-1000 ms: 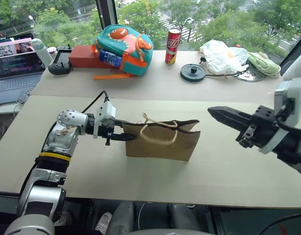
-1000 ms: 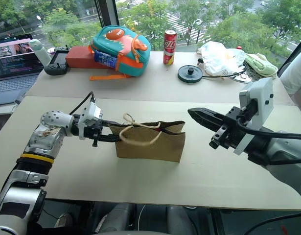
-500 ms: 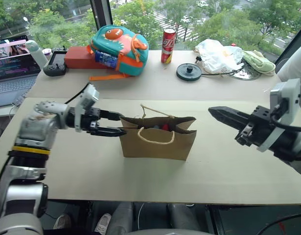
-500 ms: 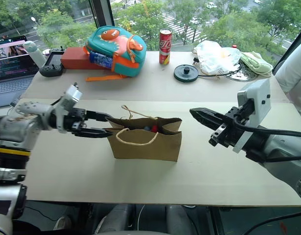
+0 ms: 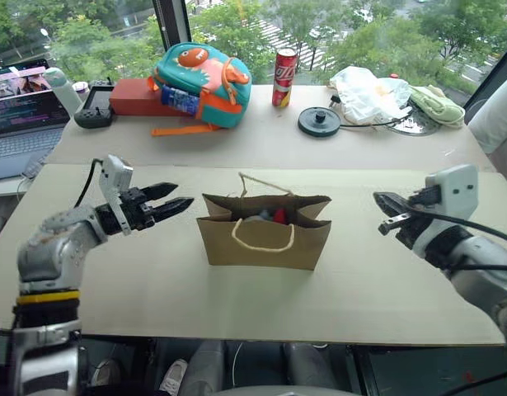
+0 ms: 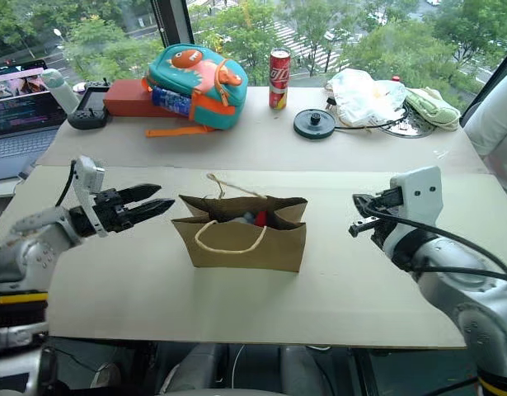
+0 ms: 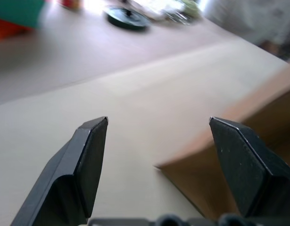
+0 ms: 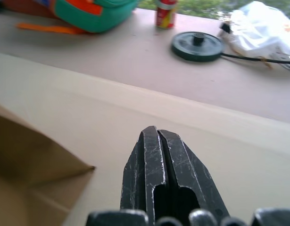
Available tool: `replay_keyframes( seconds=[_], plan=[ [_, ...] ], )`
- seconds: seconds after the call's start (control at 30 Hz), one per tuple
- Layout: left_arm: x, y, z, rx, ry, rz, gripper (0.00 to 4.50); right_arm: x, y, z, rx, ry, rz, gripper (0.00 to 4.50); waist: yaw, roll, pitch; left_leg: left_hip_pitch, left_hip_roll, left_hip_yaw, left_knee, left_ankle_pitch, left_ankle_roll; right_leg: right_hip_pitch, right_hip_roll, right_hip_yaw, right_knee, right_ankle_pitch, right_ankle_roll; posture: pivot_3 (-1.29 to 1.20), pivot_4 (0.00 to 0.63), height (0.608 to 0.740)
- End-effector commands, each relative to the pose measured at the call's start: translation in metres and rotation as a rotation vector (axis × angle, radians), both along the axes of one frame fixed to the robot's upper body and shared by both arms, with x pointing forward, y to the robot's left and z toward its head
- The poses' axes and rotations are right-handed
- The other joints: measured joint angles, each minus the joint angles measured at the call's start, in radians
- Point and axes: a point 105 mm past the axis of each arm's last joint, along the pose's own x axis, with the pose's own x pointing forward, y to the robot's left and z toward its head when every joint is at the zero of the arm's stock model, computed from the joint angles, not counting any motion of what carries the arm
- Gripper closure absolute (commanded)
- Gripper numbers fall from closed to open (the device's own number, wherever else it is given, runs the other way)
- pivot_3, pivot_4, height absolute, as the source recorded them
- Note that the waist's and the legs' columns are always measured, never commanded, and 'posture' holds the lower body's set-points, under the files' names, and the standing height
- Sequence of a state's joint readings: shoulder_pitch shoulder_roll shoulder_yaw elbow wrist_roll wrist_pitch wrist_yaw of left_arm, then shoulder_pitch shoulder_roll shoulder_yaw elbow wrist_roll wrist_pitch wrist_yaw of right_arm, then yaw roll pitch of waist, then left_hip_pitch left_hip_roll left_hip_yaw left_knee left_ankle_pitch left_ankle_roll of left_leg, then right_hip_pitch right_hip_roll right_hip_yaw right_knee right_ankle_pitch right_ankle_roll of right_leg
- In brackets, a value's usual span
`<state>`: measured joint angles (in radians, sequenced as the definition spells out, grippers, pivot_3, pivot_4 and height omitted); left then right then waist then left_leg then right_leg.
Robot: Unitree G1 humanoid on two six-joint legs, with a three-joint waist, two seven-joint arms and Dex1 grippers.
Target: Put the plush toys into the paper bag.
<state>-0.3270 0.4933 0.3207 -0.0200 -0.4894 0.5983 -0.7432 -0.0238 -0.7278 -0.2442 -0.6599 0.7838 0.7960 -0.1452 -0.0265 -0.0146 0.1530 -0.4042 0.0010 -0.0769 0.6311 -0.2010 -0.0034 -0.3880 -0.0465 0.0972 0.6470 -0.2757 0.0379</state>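
The brown paper bag point(image 5: 265, 241) stands upright in the middle of the beige table, mouth open, with its cord handles point(image 5: 263, 246) hanging loose. Inside its mouth I see the red plush toy point(image 5: 279, 216) and a bit of the grey one point(image 5: 253, 219). My left gripper point(image 5: 183, 195) hovers open and empty a short way left of the bag, pointing at it; the left wrist view shows its spread fingers point(image 7: 88, 160) and the bag's corner point(image 7: 196, 179). My right gripper point(image 5: 382, 200) is shut and empty, to the right of the bag and apart from it, with the bag's edge point(image 8: 27, 155) showing beside it.
Along the far side of the table stand a teal backpack point(image 5: 205, 76), a red can point(image 5: 284, 77), a black round disc point(image 5: 322, 121) and a white plastic bag point(image 5: 370, 92). A laptop point(image 5: 18, 103) sits at the far left. A person's white sleeve point(image 5: 496, 124) shows at the right edge.
My left gripper has let go of the bag's left edge, drawn back to the left and opened wider. My right gripper, still shut, has dropped and pulled away to the right.
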Motion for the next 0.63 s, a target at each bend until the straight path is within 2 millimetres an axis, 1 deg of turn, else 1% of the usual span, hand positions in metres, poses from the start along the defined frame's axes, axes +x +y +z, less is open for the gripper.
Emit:
replay_keyframes(
  seconds=[0.03, 0.1, 0.17, 0.23, 0.33, 0.63],
  plan=[
    [0.005, 0.016, -0.007, -0.011, -0.059, 0.322, 0.81, 0.003, -0.014, -0.003, 0.011, -0.121, -0.212, 4.5, 0.008, 0.0, 0.0, 0.0, -0.001, 0.0, 0.0, 0.0, 0.0, 0.0, 0.0, 0.0, 0.0, 0.0, 0.0, 0.0, 0.15, 0.74],
    [0.002, 0.013, -0.018, -0.031, -0.046, 0.372, 0.81, 0.003, -0.015, -0.016, 0.029, -0.125, -0.26, 4.5, 0.011, 0.0, -0.001, 0.0, -0.001, 0.0, 0.0, 0.0, 0.0, 0.0, 0.0, 0.0, 0.0, 0.0, 0.0, 0.0, 0.15, 0.74],
    [0.001, 0.008, -0.029, -0.048, -0.025, 0.41, 0.81, 0.002, -0.025, -0.03, 0.043, -0.138, -0.352, 4.5, 0.012, 0.0, -0.001, 0.0, -0.002, 0.001, -0.001, 0.0, 0.0, -0.001, -0.001, 0.001, 0.0, 0.0, 0.0, 0.0, 0.15, 0.74],
    [0.0, 0.006, -0.033, -0.044, -0.023, 0.429, 0.81, 0.001, -0.034, -0.039, 0.014, -0.147, -0.42, 4.5, 0.014, 0.0, -0.001, 0.0, -0.002, 0.001, -0.001, 0.0, 0.0, 0.0, -0.001, 0.001, 0.0, 0.0, 0.0, 0.0, 0.15, 0.74],
    [0.001, 0.004, -0.034, -0.045, -0.02, 0.438, 0.81, -0.001, -0.041, -0.043, 0.047, -0.172, -0.471, 4.5, 0.012, 0.001, -0.001, 0.001, -0.003, 0.001, -0.001, 0.001, -0.002, 0.0, -0.001, 0.0, 0.0, 0.0, 0.0, 0.0, 0.15, 0.74],
    [0.005, 0.0, -0.033, -0.047, -0.033, 0.44, 0.81, 0.003, -0.035, -0.045, 0.026, -0.182, -0.441, 4.5, 0.002, 0.001, -0.001, 0.004, -0.002, 0.001, -0.003, 0.001, -0.002, 0.001, 0.0, 0.001, 0.001, 0.0, -0.001, 0.0, 0.15, 0.74]
  ],
)
